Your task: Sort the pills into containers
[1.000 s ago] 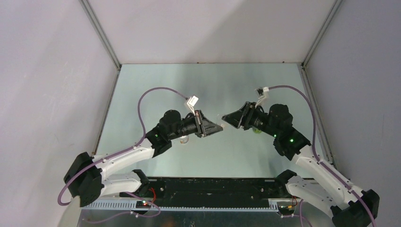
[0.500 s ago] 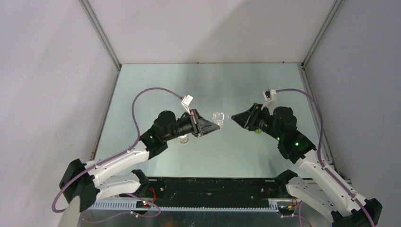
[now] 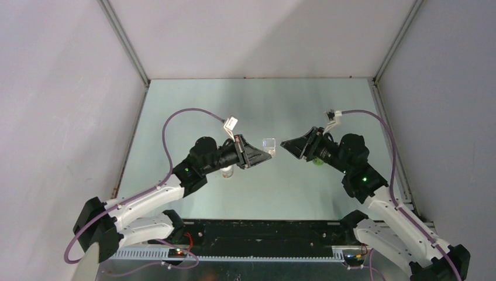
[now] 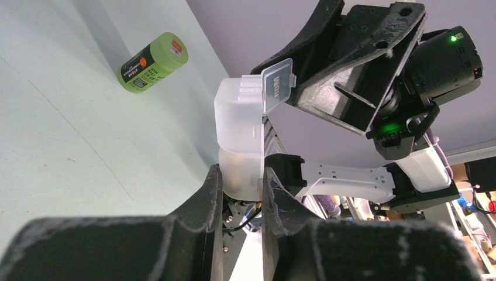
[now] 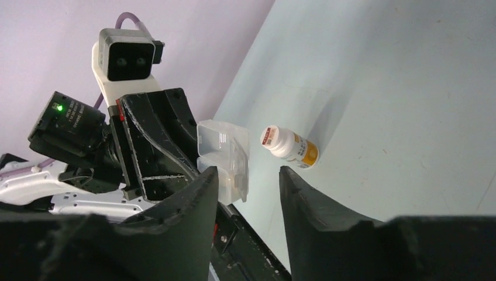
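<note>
The small translucent pill box (image 3: 269, 144) is held above the table between the fingers of my left gripper (image 3: 266, 157), which is shut on its lower end. In the left wrist view the box (image 4: 240, 134) stands up from the gripper (image 4: 241, 175) with one lid flap (image 4: 276, 88) open. My right gripper (image 3: 285, 145) is open and empty, just right of the box and facing it. In the right wrist view the box (image 5: 225, 155) lies just beyond the left finger of that gripper (image 5: 248, 175). No loose pills show.
A green bottle (image 4: 154, 62) stands upright on the table, partly hidden under my right arm (image 3: 317, 162). A white bottle with an orange label (image 5: 289, 146) stands under my left arm (image 3: 227, 172). Grey walls enclose the table on three sides.
My right gripper drew back from the pill box, then eased a little toward it again. My left gripper shifted slightly left, still holding the box.
</note>
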{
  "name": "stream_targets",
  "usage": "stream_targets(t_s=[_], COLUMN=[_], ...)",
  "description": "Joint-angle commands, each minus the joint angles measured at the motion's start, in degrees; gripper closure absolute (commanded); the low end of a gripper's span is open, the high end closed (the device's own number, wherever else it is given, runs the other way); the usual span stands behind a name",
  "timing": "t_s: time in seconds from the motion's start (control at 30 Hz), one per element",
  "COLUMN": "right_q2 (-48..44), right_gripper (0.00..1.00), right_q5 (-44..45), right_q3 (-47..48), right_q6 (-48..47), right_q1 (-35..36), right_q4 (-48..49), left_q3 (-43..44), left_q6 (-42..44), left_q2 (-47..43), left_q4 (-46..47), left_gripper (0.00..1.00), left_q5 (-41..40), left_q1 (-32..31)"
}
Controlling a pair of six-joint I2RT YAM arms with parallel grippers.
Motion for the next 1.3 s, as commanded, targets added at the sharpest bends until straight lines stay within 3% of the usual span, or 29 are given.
stream_targets(t_s=[0.0, 0.2, 0.27, 0.4, 0.47, 0.6, 0.83, 1.03, 1.27], right_q2=[2.72, 5.06, 4.87, 4.64, 4.47, 5.03, 12.71, 22.21, 31.05], right_gripper=[0.57, 0.87, 0.97, 1.0, 1.0, 1.0, 1.0, 1.0, 0.99], right_q5=[-3.5, -6.46, -6.53, -6.38, -6.34, -8.85, -14.28, -17.43, -12.92], right_q3=[-0.28, -0.44, -0.48, -0.49, -0.49, -0.49, -0.57, -0.75, -0.69], right_q6=[3.56, 5.19, 5.01, 4.26, 3.33, -0.85, -10.9, -17.06, -18.71], right_q1=[-0.45, -0.43, -0.5, -0.91, -1.36, -3.13, -3.8, -2.01, 0.2], right_q4=[6.54, 8.57, 8.34, 6.4, 4.44, 0.1, -10.7, -10.41, -6.37], left_q3=[0.19, -0.37, -0.05, 1.83, 2.52, 3.04, 3.52, 5.14, 5.33], left_q6=[0.25, -0.25, 0.53, 4.45, 6.34, 9.87, 12.69, 15.2, 15.76], left_q2=[-1.63, -1.31, -1.32, -1.61, -2.13, -3.8, -9.27, -13.42, -16.16], left_q4=[2.2, 2.9, 1.82, -4.88, -7.94, -13.16, -22.38, -28.88, -33.75], left_gripper=[1.0, 1.0, 0.88, 0.34, 0.19, 0.02, 0.01, 0.01, 0.01], left_q5=[0.14, 0.0, -0.2, -4.08, -6.17, -10.08, -17.1, -24.72, -32.16], left_q1=[0.13, 0.15, 0.2, 0.29, 0.5, 1.19, 2.85, 3.34, 3.52])
